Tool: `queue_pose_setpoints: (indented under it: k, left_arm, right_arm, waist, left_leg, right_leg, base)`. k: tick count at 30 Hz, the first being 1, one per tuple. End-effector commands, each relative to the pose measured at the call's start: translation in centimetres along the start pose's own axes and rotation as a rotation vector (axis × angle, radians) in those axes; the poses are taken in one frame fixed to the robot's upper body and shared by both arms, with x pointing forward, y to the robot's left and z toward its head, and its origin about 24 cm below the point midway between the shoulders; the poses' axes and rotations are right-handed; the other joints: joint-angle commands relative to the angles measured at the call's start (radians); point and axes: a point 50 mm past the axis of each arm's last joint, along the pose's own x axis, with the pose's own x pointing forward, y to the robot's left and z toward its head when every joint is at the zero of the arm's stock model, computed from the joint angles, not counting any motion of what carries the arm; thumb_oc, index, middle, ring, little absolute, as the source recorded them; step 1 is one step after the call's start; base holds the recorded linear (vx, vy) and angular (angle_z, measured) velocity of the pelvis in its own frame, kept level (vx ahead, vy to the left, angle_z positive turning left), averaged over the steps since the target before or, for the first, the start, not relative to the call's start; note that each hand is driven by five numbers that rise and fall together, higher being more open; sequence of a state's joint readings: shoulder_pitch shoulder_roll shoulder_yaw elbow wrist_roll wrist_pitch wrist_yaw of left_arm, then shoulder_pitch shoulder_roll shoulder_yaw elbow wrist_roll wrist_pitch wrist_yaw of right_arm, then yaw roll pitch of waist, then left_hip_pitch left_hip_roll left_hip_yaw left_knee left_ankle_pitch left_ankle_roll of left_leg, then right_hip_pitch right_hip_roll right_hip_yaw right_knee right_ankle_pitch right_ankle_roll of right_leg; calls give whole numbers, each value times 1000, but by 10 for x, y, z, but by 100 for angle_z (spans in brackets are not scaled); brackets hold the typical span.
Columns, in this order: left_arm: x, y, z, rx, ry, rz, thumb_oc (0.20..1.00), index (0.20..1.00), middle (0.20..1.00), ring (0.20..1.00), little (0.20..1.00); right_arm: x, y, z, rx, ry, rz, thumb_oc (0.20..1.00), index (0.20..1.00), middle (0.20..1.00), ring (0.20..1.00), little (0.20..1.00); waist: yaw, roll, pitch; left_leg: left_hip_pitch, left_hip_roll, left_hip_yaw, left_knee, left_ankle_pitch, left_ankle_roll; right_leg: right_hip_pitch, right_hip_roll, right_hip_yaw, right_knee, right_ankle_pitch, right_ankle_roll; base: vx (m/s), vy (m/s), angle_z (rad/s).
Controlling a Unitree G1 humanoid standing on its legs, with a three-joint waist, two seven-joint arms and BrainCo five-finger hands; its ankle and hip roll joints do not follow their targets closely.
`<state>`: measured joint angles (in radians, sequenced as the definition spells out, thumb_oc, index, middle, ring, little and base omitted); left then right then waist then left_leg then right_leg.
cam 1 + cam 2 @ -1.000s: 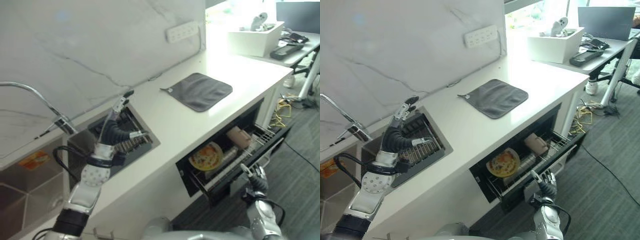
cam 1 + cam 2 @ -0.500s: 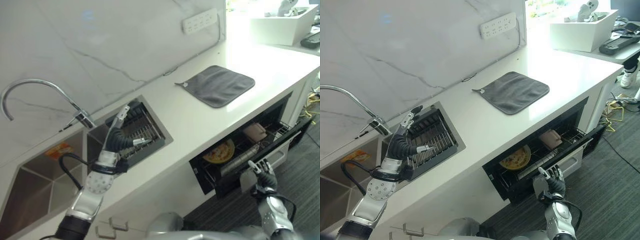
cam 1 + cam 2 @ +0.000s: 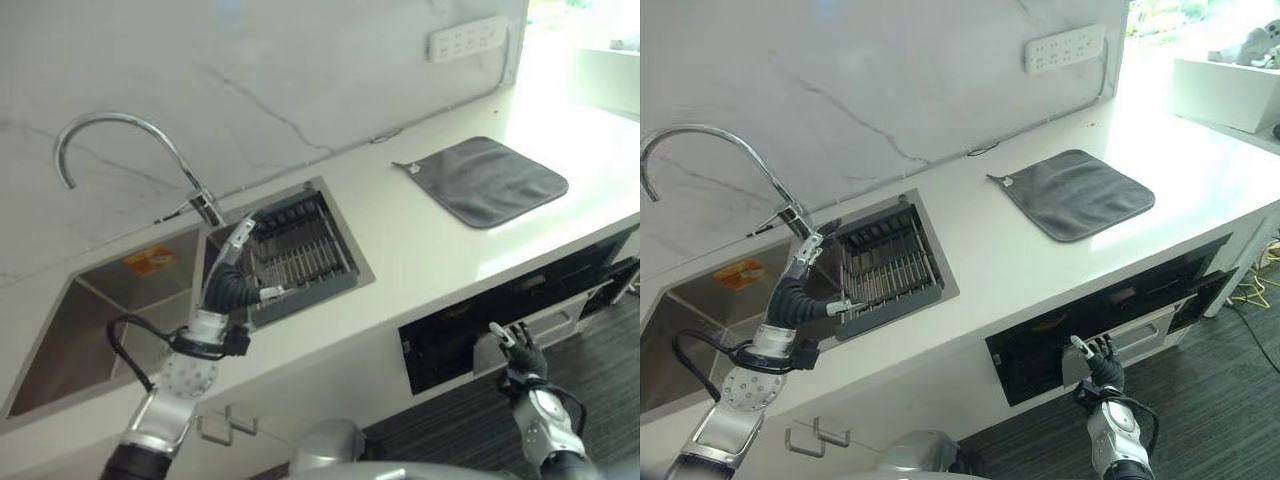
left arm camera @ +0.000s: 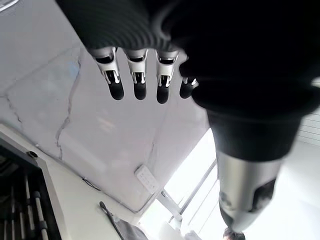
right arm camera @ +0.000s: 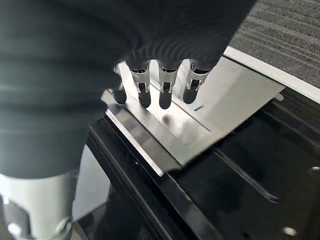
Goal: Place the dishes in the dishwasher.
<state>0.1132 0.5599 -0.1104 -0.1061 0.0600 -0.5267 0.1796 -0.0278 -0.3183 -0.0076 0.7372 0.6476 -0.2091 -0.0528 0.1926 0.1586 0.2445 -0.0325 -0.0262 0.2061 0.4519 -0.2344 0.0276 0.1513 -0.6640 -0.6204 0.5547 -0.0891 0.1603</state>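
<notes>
The black dishwasher drawer [image 3: 500,320] under the white counter is pushed almost fully in, and its front mostly hides the dishes inside. My right hand [image 3: 1095,358] is open, its straight fingers [image 5: 165,85] resting on the drawer's silver handle plate [image 5: 205,125]. A narrow dark gap still shows beside the front in the right wrist view. My left hand [image 3: 232,285] hangs open above the counter edge by the sink rack, fingers [image 4: 137,75] straight and holding nothing.
A dark dish rack [image 3: 300,255] sits in the recess beside the steel sink [image 3: 100,320] and its curved tap [image 3: 110,140]. A grey cloth [image 3: 490,180] lies on the counter to the right. A socket strip [image 3: 1065,45] is on the marble wall.
The drawer has slid in from wide open to almost shut, with my right hand following its front. The plate and cup are now only dimly visible. The camera has swung left.
</notes>
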Motion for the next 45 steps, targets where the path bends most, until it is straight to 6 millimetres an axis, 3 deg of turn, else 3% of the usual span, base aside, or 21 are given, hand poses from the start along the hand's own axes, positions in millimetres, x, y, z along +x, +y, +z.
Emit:
queue_pose_setpoints:
  k: [1,7,10,15,18,26,27,29,30,31,34,35,38,41,42,45]
  left_arm:
    - [10,23,35,52,-197,31,1000,1000,1000,1000,1000]
    - [15,32,41,77,-226,-12,1000,1000,1000,1000,1000]
    - [23,41,46,104,-250,-28,1000,1000,1000,1000,1000]
    - [33,46,45,112,-247,-46,1000,1000,1000,1000,1000]
    - [39,48,45,123,-247,-53,1000,1000,1000,1000,1000]
    - [49,55,49,161,-261,-48,1000,1000,1000,1000,1000]
    - [50,58,49,172,-266,-37,1000,1000,1000,1000,1000]
    - [55,60,51,212,-285,-16,1000,1000,1000,1000,1000]
    - [62,64,54,207,-306,9,1000,1000,1000,1000,1000]
    - [63,65,54,206,-309,24,1000,1000,1000,1000,1000]
    - [61,75,46,217,-262,97,1000,1000,1000,1000,1000]
    - [47,89,31,219,-183,212,1000,1000,1000,1000,1000]
    - [29,99,18,208,-105,328,1000,1000,1000,1000,1000]
    - [9,108,5,165,-9,439,1000,1000,1000,1000,1000]
    - [-8,114,-4,120,55,519,1000,1000,1000,1000,1000]
    - [-33,113,-21,-20,157,591,1000,1000,1000,1000,1000]
  right_arm:
    - [21,98,75,-48,-297,390,1000,1000,1000,1000,1000]
    - [28,117,111,-151,-379,438,1000,1000,1000,1000,1000]
    - [35,126,148,-214,-436,454,1000,1000,1000,1000,1000]
    - [40,135,174,-292,-461,444,1000,1000,1000,1000,1000]
    - [44,129,179,-283,-442,423,1000,1000,1000,1000,1000]
    - [48,119,160,-243,-374,403,1000,1000,1000,1000,1000]
    - [48,118,156,-222,-357,415,1000,1000,1000,1000,1000]
    - [49,110,141,-170,-305,396,1000,1000,1000,1000,1000]
    - [48,90,115,-128,-237,332,1000,1000,1000,1000,1000]
    - [46,79,104,-125,-217,309,1000,1000,1000,1000,1000]
    - [43,61,78,-128,-151,300,1000,1000,1000,1000,1000]
    - [40,44,53,-130,-62,296,1000,1000,1000,1000,1000]
    - [35,31,34,-175,9,299,1000,1000,1000,1000,1000]
    - [28,19,17,-206,61,289,1000,1000,1000,1000,1000]
    - [22,12,4,-230,102,287,1000,1000,1000,1000,1000]
    - [13,5,-14,-222,153,264,1000,1000,1000,1000,1000]
  waist:
    - [66,41,-37]
    - [121,8,-38]
    - [156,-12,-33]
    - [177,-34,-30]
    - [185,-53,-33]
    - [195,-94,-29]
    - [194,-102,-30]
    - [178,-126,-30]
    - [136,-151,-22]
    - [119,-151,-21]
    - [94,-151,-29]
    - [95,-142,-35]
    - [106,-139,-42]
    - [111,-138,-43]
    - [116,-134,-42]
    - [108,-131,-34]
  left_leg:
    - [107,-68,22,-177,62,83]
    - [109,-81,-33,-200,77,76]
    - [101,-86,-63,-205,86,67]
    - [101,-77,-67,-214,94,56]
    - [113,-66,-69,-235,104,48]
    - [123,-40,-87,-273,125,37]
    - [122,-35,-94,-286,132,37]
    - [109,-37,-136,-299,137,38]
    - [94,-52,-214,-295,130,52]
    - [82,-52,-235,-299,155,59]
    - [88,-45,-271,-328,181,46]
    - [91,-13,-282,-360,227,3]
    - [36,31,-286,-354,278,-61]
    - [-18,80,-264,-360,328,-104]
    - [-43,118,-270,-379,381,-128]
    - [-54,176,-219,-432,465,-158]
  right_leg:
    - [34,62,-13,133,57,-41]
    - [73,88,-40,59,99,-29]
    - [100,95,-62,16,122,-23]
    - [122,105,-83,-39,143,-11]
    - [126,115,-92,-68,163,3]
    - [117,138,-92,-90,178,27]
    - [114,158,-76,-89,165,27]
    - [88,239,9,-86,123,22]
    - [29,360,160,-80,62,3]
    - [10,413,187,-93,46,-24]
    - [-10,475,235,-106,17,-44]
    - [11,526,251,-187,-27,-72]
    - [53,568,260,-287,-80,-115]
    - [64,579,253,-333,-82,-134]
    - [68,591,254,-354,-87,-147]
    - [75,609,237,-402,-71,-151]
  base:
    - [133,-19,36]
    - [117,-23,32]
    - [63,0,17]
    - [-2,5,4]
    - [-42,-12,22]
    - [-85,-76,12]
    - [-227,-139,15]
    - [-337,-183,25]
    - [-399,-133,97]
    - [-386,-117,154]
    - [-328,-50,123]
    - [-443,-56,35]
    - [-376,-21,14]
    - [-358,14,-2]
    - [-355,16,9]
    - [-241,-5,19]
